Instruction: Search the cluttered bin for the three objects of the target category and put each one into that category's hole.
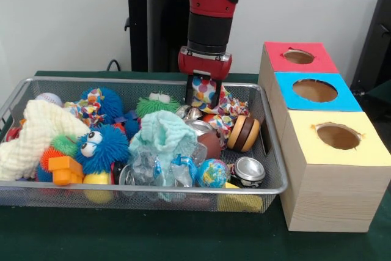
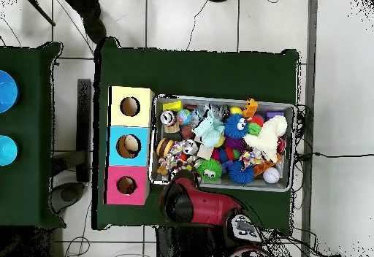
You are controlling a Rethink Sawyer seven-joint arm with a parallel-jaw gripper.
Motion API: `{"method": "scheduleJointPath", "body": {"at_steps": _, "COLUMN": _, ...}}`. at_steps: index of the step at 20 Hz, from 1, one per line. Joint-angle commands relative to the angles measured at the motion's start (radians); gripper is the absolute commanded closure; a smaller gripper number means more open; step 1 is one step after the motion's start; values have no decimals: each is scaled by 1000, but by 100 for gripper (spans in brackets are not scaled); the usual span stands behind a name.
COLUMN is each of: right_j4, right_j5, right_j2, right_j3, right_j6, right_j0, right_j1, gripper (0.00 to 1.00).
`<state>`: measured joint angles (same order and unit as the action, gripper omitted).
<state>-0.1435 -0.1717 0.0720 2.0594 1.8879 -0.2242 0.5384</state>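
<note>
Where toys crowd: pincer [image 1: 204, 90] near bin [image 1: 140, 80] rim

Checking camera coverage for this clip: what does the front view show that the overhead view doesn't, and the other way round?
Only the front view shows the gripper low over the basket, on a polka-dot cloth, and the wooden sides of the boxes. Only the overhead view shows the tiled floor and a second green table with blue discs. Both show the red-topped box's hole, the other two boxes and the toy clutter.
</note>
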Motion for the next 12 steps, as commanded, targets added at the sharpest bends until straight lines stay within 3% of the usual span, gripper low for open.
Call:
{"method": "scheduleJointPath", "body": {"at_steps": 1, "right_j4": -120, "right_j5": -108, "right_j2": -278, "right_j3": -380, "right_j6": 49, "right_j0": -100, "right_j1": -209, "gripper": 0}}
{"method": "scheduleJointPath", "body": {"at_steps": 6, "right_j4": -205, "right_j5": -69, "right_j2": -325, "right_j3": -408, "right_j6": 45, "right_j0": -142, "right_j1": -212, "gripper": 0}}
{"method": "scheduleJointPath", "body": {"at_steps": 8, "right_j4": -211, "right_j5": -5, "right_j2": -350, "right_j3": -406, "right_j6": 41, "right_j0": -156, "right_j1": -212, "gripper": 0}}
{"method": "scheduleJointPath", "body": {"at_steps": 12, "right_j4": -10, "right_j5": 345, "right_j2": -266, "right_j3": -378, "right_j6": 101, "right_j0": -76, "right_j1": -189, "gripper": 0}}
